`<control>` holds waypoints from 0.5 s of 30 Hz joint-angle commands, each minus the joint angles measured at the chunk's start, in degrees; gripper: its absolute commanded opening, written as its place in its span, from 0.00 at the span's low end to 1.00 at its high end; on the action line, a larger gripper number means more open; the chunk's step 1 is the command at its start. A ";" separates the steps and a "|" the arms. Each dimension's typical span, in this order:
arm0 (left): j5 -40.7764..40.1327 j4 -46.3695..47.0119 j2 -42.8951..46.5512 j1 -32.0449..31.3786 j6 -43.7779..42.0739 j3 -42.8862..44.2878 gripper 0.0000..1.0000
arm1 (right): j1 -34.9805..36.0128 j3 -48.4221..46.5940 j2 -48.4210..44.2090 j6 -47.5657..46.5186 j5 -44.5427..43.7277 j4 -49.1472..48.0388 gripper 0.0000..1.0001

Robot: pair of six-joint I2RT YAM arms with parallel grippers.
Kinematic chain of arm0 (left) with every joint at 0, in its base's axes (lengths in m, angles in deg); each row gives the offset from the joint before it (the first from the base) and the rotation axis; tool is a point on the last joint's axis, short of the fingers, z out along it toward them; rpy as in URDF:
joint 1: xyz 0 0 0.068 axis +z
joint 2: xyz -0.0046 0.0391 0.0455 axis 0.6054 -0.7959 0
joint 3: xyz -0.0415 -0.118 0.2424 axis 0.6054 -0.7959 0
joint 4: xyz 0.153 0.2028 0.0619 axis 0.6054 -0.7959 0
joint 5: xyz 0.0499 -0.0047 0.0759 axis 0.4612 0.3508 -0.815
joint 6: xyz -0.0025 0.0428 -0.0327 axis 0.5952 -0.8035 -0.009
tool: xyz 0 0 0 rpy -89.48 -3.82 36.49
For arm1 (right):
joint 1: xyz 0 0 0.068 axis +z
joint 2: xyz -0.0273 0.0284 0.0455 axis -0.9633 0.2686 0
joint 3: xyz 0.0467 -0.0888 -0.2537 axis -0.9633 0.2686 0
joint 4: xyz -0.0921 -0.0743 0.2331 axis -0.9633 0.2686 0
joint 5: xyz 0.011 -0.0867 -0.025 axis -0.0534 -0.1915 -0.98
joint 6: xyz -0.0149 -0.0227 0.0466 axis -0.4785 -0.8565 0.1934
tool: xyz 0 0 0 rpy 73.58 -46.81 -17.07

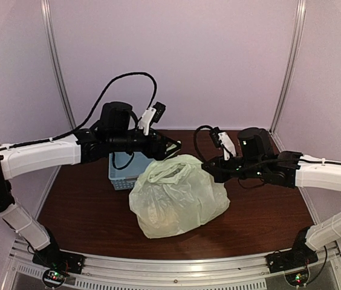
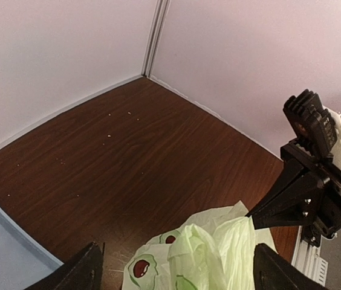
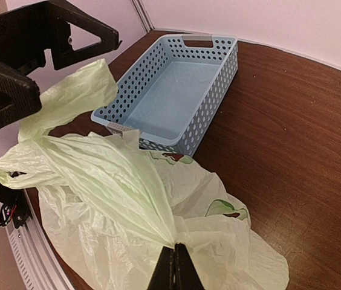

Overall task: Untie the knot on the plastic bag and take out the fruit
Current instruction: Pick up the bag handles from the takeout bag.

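Note:
The pale yellow-green plastic bag [image 1: 176, 196] sits mid-table, bulging. Its loop handles stand loose at the top and I see no tied knot. The fruit is hidden inside the bag. My right gripper [image 1: 208, 168] is shut on a gathered fold of the bag's right upper edge; in the right wrist view the fingers [image 3: 175, 269] pinch the plastic [image 3: 110, 181]. My left gripper [image 1: 172, 150] is open above the bag's top. In the left wrist view a bag handle [image 2: 219, 254] stands between its wide-spread fingers [image 2: 89, 269], untouched.
A light blue perforated basket [image 1: 122, 172] stands behind the bag at the left, empty in the right wrist view [image 3: 170, 90]. White walls close the back and sides. The right arm's gripper shows at the right in the left wrist view [image 2: 309, 193].

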 commanded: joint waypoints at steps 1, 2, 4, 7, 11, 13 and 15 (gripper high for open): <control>1.77 0.33 -2.01 -0.28 -0.70 2.79 0.87 | -0.24 0.68 -0.17 -0.18 0.51 -1.03 0.00; 1.95 0.19 -2.36 -0.37 -0.71 3.14 0.85 | -0.24 0.74 -0.22 -0.21 0.43 -0.98 0.00; 2.31 0.03 -2.86 -0.45 -0.86 3.57 0.79 | -0.21 0.92 -0.26 -0.16 0.37 -0.94 0.00; 2.46 0.00 -3.40 -0.48 -0.90 3.81 0.71 | -0.19 1.11 -0.22 -0.09 0.33 -1.09 0.00; 2.96 -0.02 -3.92 -0.52 -0.90 4.10 0.57 | -0.24 1.33 -0.20 -0.08 0.21 -1.29 0.00; 2.99 -0.08 -4.16 -0.57 -0.82 4.20 0.56 | -0.20 1.24 -0.13 -0.10 0.11 -1.29 0.00; 2.71 -0.44 -4.50 -0.57 -0.81 4.44 0.57 | -0.24 1.23 -0.18 -0.05 0.14 -1.29 0.00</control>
